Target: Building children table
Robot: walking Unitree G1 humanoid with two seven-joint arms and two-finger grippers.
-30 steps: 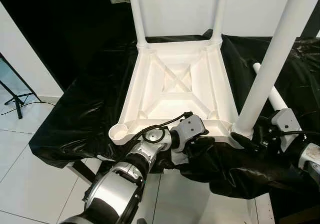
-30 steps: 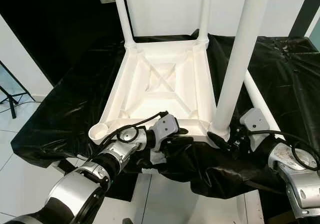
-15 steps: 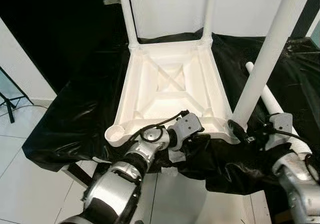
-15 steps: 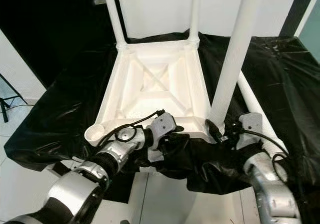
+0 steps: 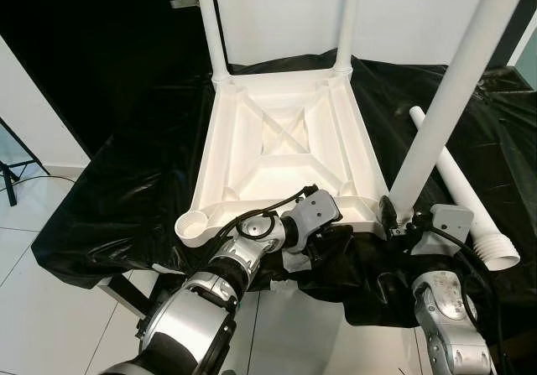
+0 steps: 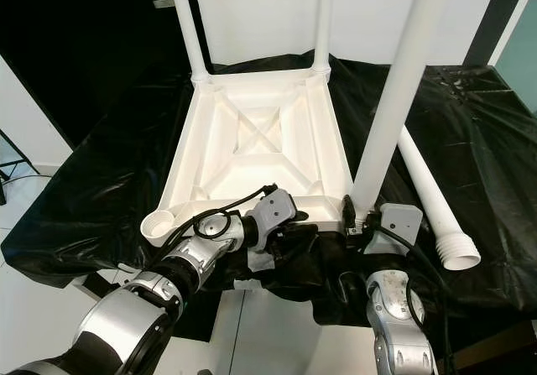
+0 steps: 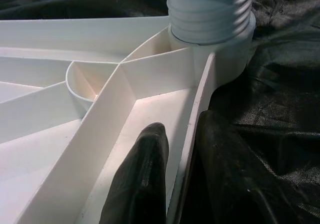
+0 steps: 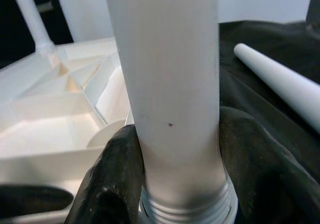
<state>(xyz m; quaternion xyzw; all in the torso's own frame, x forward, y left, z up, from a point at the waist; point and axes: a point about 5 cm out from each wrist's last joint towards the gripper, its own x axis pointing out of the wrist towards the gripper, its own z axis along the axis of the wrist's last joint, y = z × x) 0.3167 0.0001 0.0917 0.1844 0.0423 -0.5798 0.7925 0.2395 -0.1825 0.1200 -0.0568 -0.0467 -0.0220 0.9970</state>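
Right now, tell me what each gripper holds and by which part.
The right gripper clamps the near-right table leg just above its threaded base. The left gripper pinches the near rim of the upturned tabletop.

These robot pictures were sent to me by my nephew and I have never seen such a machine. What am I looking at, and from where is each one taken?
It is a humanoid robot with two silver arms, each ending in a gripper of two black fingers. The two wide pictures come from cameras in its head, looking down at its own arms. The two close ones come from cameras on its wrists, looking along the fingers.

On a surface draped in a black cover lies a white children's table top, upside down, ribs showing. Two thin legs stand at its far corners. The right gripper is shut on a third leg, held upright at the near right corner. The left gripper pinches the top's near rim. The near left socket holds no leg; a spare leg lies on the cover.
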